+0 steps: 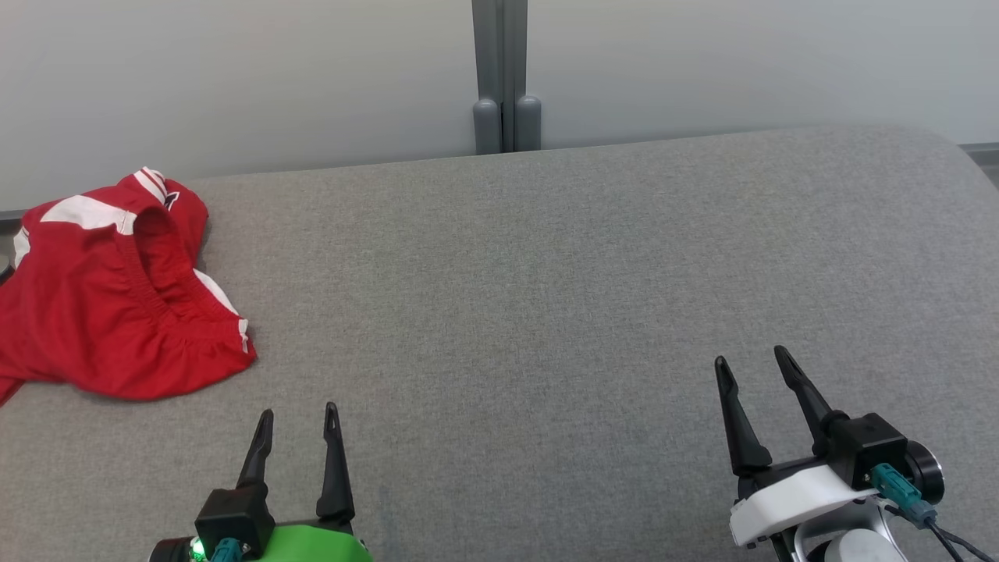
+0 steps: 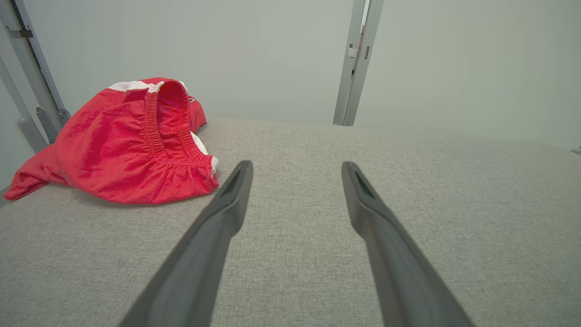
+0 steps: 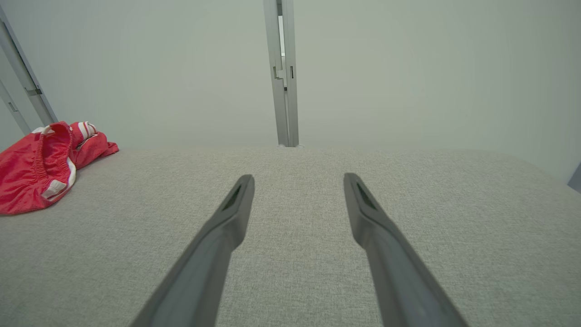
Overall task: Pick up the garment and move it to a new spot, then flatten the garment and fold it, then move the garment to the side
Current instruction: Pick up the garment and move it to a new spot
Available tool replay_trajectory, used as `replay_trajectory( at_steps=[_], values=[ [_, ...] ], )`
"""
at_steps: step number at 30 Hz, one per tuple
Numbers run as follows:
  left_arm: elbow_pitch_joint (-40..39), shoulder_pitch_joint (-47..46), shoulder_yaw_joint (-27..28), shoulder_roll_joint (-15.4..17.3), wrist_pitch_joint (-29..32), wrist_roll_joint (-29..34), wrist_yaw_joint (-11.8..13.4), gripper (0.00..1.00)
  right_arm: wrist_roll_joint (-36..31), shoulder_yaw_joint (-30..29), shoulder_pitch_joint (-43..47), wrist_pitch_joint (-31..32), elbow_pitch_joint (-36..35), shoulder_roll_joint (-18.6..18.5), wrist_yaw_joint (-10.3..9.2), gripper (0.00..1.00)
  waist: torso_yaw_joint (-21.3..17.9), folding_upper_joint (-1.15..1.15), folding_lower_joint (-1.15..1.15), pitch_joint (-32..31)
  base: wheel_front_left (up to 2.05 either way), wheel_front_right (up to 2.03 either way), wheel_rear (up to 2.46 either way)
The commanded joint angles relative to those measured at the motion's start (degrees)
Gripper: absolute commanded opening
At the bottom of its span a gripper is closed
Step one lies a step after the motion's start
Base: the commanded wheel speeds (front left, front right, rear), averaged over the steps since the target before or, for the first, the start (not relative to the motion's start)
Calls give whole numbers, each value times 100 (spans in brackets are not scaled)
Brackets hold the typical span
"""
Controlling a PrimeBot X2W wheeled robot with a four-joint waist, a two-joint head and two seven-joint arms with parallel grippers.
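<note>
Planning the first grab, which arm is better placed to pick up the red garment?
Left. The red garment lies at the left of the grey surface, just ahead of the open left gripper; the open right gripper is far across.

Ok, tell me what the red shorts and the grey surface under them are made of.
The red shorts look like soft, matte sports cloth, likely synthetic: they slump in loose folds, with a gathered elastic waistband and white trim. The table top looks covered in grey woven fabric, matte, with a fine flecked weave; its rounded corner hints at padding, unconfirmed.
</note>
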Motion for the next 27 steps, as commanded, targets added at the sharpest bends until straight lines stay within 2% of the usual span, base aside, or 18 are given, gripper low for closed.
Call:
replay_trajectory(
  at_steps=[1,9,14,18,27],
  values=[
    [12,42,13,38,-4,-22,-17,100,-10,-9,22,-24,17,-22,0,100,-1,0,0,0,0,0,0],
    [53,8,-11,38,-4,21,-36,100,-20,-43,23,-22,22,-22,0,100,21,0,0,5,0,0,0],
    [71,-50,-32,37,-4,20,-51,100,-47,-84,73,-22,-16,-20,0,100,196,0,0,18,0,0,0],
    [69,-84,-42,37,-3,49,-44,100,-19,-84,99,-21,-36,-20,0,100,511,0,0,28,0,0,0],
    [84,-84,23,37,-3,146,-66,100,45,-64,58,-21,-30,-20,-1,100,1517,0,0,12,0,0,0]
  ],
)
